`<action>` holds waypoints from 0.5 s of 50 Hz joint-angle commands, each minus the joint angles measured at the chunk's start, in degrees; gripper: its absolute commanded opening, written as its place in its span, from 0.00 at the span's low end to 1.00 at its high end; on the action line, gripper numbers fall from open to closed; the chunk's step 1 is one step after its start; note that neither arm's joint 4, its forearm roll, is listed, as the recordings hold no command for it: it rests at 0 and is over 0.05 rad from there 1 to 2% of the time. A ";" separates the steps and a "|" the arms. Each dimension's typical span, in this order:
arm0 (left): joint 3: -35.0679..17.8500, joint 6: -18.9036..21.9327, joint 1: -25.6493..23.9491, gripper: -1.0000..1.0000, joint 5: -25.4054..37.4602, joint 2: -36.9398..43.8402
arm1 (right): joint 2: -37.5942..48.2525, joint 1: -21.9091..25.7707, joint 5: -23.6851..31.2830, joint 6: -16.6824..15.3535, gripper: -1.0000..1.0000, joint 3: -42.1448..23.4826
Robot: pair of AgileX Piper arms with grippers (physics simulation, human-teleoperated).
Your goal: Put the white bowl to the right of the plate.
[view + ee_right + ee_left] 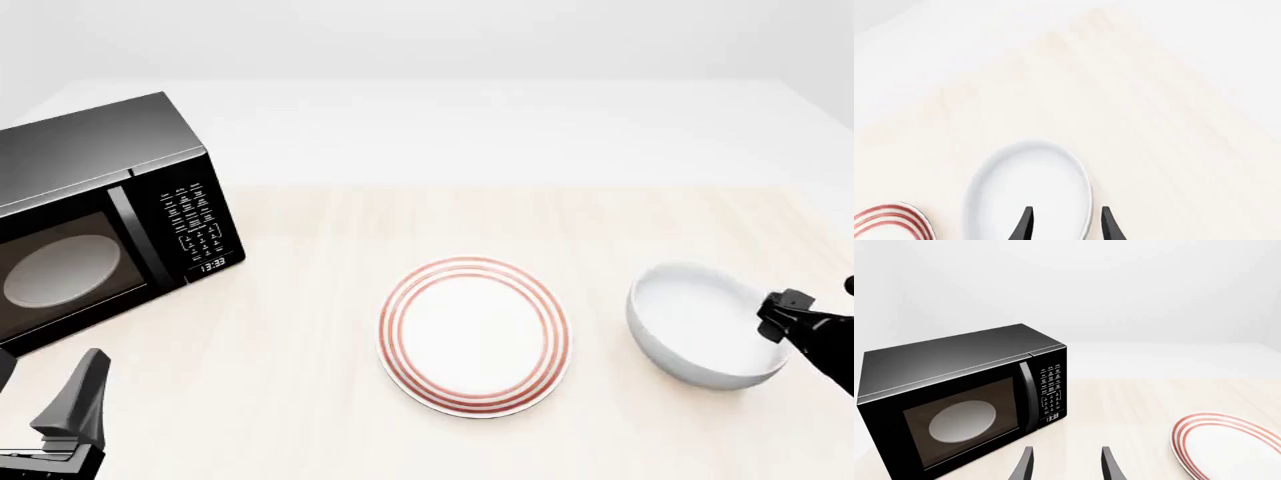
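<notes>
The white bowl [701,325] sits on the table to the right of the plate [474,335], a small gap between them. The plate is flat and white with red rings. My right gripper [1066,225] is open over the bowl's right rim [1085,200], one finger above the inside and one outside it; in the front view it [785,315] reaches in from the right edge. My left gripper [1066,465] is open and holds nothing, low at the front left [80,400], facing the microwave. The plate's edge [1227,445] also shows in the left wrist view.
A black microwave [94,230] with its door shut stands at the left, a pale turntable [963,418] visible through the glass. The light wooden tabletop [534,220] reaches back to a white surface behind.
</notes>
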 commanded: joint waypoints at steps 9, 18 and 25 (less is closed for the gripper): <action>0.00 0.00 0.00 1.00 0.00 0.00 | -32.65 9.53 20.09 1.04 1.00 -1.77; 0.00 0.00 0.00 1.00 0.00 0.00 | -38.47 13.07 15.82 -1.33 1.00 4.72; 0.00 0.00 0.00 1.00 0.00 0.00 | -46.51 13.71 10.74 -5.44 1.00 15.36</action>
